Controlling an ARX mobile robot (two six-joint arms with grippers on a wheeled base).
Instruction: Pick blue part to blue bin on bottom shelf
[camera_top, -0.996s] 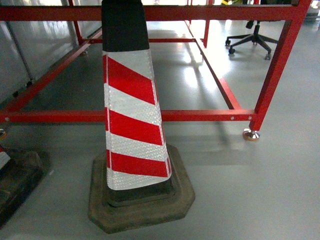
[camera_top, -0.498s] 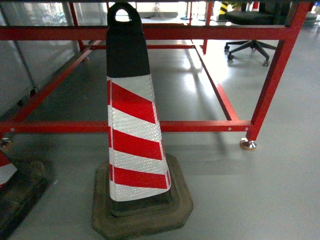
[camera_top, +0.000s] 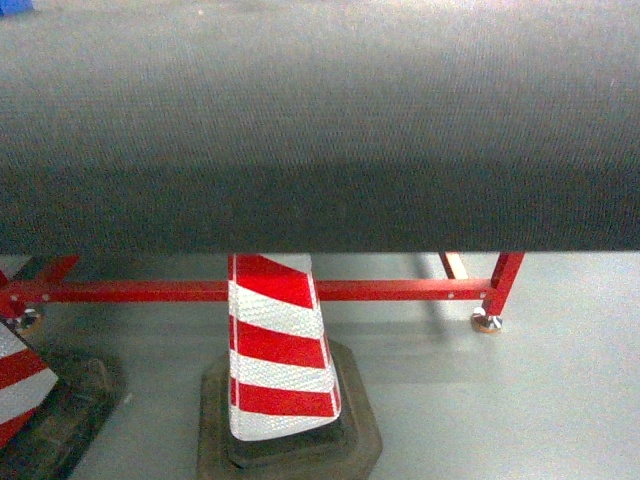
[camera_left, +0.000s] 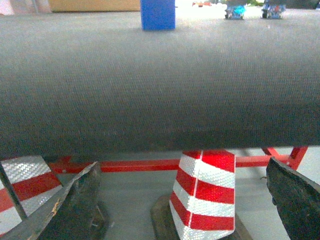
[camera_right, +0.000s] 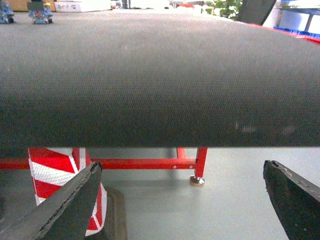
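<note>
Nearest to us, each wrist view shows its own end effector with both dark fingers spread wide and nothing between them: the left end effector (camera_left: 185, 200) and the right end effector (camera_right: 182, 200). Both hang just in front of the rounded front edge of the black belt bench (camera_top: 320, 150), whose woven surface fills most of every view. Below the belt we see a grey floor (camera_top: 520, 400), one red lower rail (camera_top: 390, 290) and one red leg ending in a metal foot (camera_top: 487, 322). We count two red-and-white striped cones: one cone (camera_top: 275, 350) on a dark base at centre, and a second cone (camera_top: 15, 385) at the left edge. Far across the belt, the left wrist view shows one blue block (camera_left: 158, 15), likely the blue part, upright on the belt, with two small blue objects (camera_left: 235, 11) beyond, too blurred to identify. We cannot see the bottom shelf or blue bin.
</note>
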